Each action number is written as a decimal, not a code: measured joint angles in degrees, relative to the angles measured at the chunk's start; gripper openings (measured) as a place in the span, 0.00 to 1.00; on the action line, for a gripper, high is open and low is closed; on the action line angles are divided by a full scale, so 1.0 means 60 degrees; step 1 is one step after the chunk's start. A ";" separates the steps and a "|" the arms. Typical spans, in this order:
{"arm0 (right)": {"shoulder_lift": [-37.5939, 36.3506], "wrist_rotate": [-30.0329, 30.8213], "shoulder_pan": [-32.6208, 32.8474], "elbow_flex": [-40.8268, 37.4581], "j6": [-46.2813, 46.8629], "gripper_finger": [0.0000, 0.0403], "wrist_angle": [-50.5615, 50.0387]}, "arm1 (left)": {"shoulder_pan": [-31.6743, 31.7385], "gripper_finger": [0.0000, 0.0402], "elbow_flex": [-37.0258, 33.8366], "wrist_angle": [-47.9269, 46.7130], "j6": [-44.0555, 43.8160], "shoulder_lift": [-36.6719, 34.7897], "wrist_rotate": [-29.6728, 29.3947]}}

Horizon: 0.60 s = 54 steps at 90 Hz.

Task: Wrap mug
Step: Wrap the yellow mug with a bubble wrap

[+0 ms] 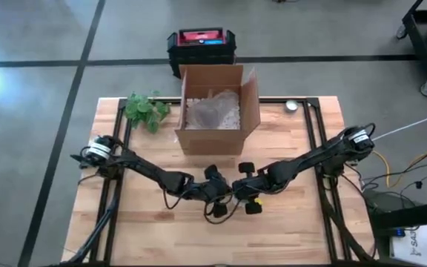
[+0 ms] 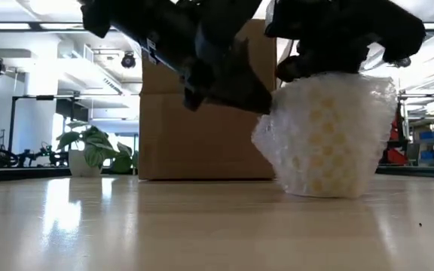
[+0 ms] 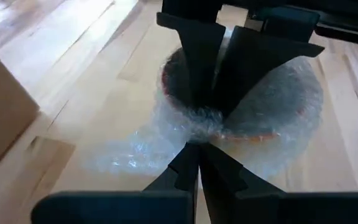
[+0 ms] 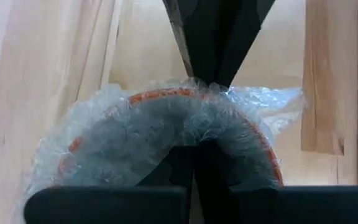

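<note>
While both arms reach in from the two sides, we see the wooden table carrying an open cardboard box near its back edge, with loose bubble wrap lying inside it. Just beside the box, on the left arm's side, sits a small green potted plant, and a black and red case stands on the floor behind the table. In front of the box, at the table's middle, we find the mug standing on the wood, swathed all round in bubble wrap, its orange rim showing through the film. The left gripper meets it from one side, its fingers pinched narrow on a gathered fold of wrap at the rim. The right gripper comes from the opposite side, its fingers likewise closed tight on the wrap over the mug's mouth.
</note>
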 joint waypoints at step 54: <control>0.0655 -0.0304 0.0021 -0.0258 0.0198 0.00 0.0536 | -0.0004 0.00 0.0006 -0.0005 0.0032 0.0000 -0.0016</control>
